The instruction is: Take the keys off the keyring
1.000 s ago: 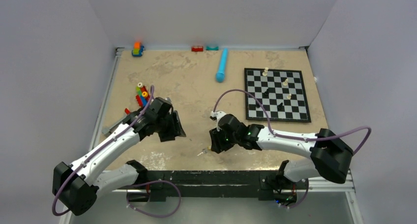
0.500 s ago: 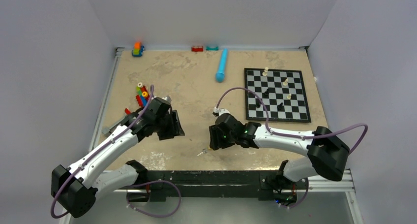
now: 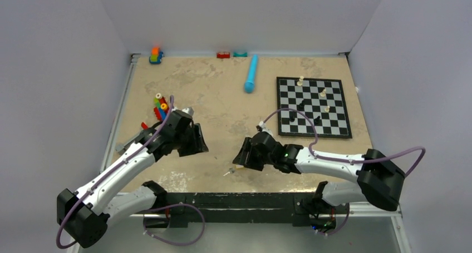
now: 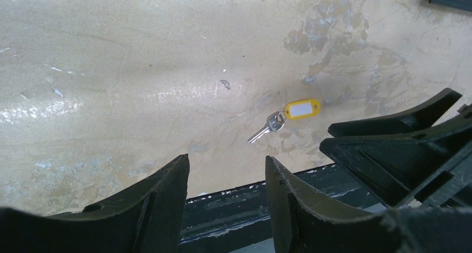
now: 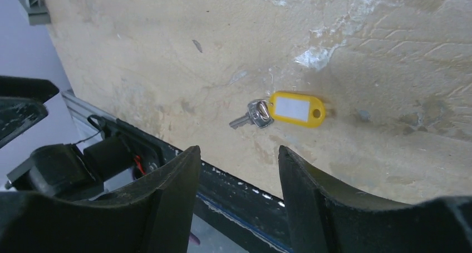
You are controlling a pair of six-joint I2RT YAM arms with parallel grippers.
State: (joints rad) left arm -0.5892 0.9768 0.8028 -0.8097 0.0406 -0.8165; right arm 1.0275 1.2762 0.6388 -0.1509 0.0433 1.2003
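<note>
Right wrist: key [image 5: 249, 118] tip toward lower-left

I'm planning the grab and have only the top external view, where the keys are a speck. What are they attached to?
Observer: A yellow tag, joined at one end to the keys.
Operator: How many keys?
Observer: Only silvery metal shows; one or two stacked, I cannot tell.
Operator: Anything gripping them?
Observer: No. They lie flat on the table, beyond the fingertips of the open, empty right gripper.
</note>
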